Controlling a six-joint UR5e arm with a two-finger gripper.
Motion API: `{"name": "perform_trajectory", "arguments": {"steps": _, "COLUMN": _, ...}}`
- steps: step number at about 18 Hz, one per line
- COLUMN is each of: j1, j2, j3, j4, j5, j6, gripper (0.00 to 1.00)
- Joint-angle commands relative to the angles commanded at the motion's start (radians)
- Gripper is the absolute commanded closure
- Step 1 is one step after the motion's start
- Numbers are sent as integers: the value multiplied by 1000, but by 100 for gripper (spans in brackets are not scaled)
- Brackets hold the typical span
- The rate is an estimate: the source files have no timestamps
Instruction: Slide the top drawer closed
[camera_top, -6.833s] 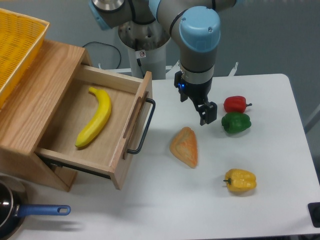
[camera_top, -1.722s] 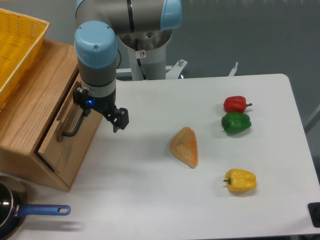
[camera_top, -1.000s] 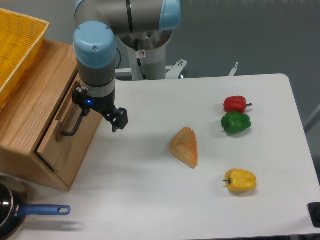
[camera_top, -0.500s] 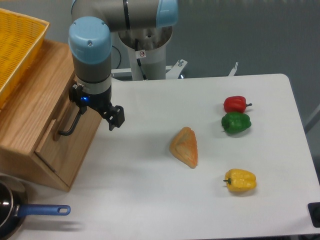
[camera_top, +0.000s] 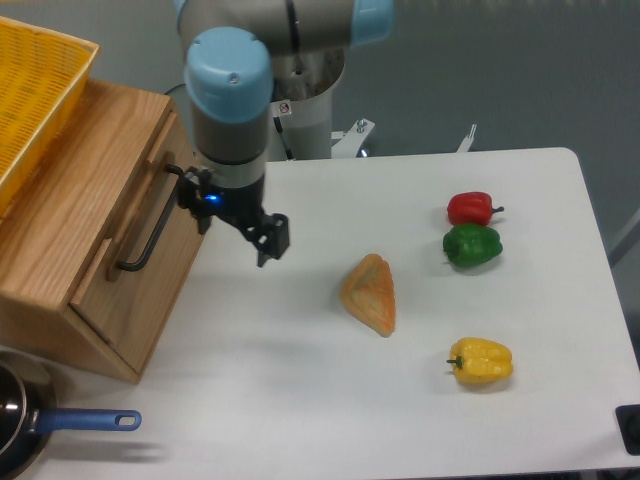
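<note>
The top drawer (camera_top: 135, 262) is a light oak panel with a long black bar handle (camera_top: 148, 228). Its front sits flush with the wooden cabinet (camera_top: 70, 210) at the left, so nothing of its inside shows. My gripper (camera_top: 270, 240) hangs to the right of the drawer front, clear of the handle and well above the table. Its dark fingers are spread apart with nothing between them.
A yellow plastic basket (camera_top: 35, 95) sits on the cabinet top. A triangular pastry (camera_top: 370, 293) lies mid-table. Red (camera_top: 471, 208), green (camera_top: 471, 245) and yellow (camera_top: 481, 361) peppers lie to the right. A blue-handled pan (camera_top: 40, 425) is at the bottom left.
The drawer went from wide open, with a banana inside, to pushed flush into the cabinet. In the last half second my gripper drew back to the right, away from the handle.
</note>
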Motion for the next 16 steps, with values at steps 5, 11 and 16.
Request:
{"name": "perform_trajectory", "arguments": {"steps": 5, "j1": 32, "j2": -8, "j3": -5, "j4": -2, "j5": 129, "j6": 275, "gripper": 0}}
{"name": "perform_trajectory", "arguments": {"steps": 11, "j1": 95, "j2": -43, "j3": -2, "j4": 49, "j5": 193, "j6": 506, "gripper": 0}}
{"name": "perform_trajectory", "arguments": {"steps": 16, "j1": 189, "j2": -84, "j3": 3, "j4": 54, "j5": 187, "j6": 735, "gripper": 0}}
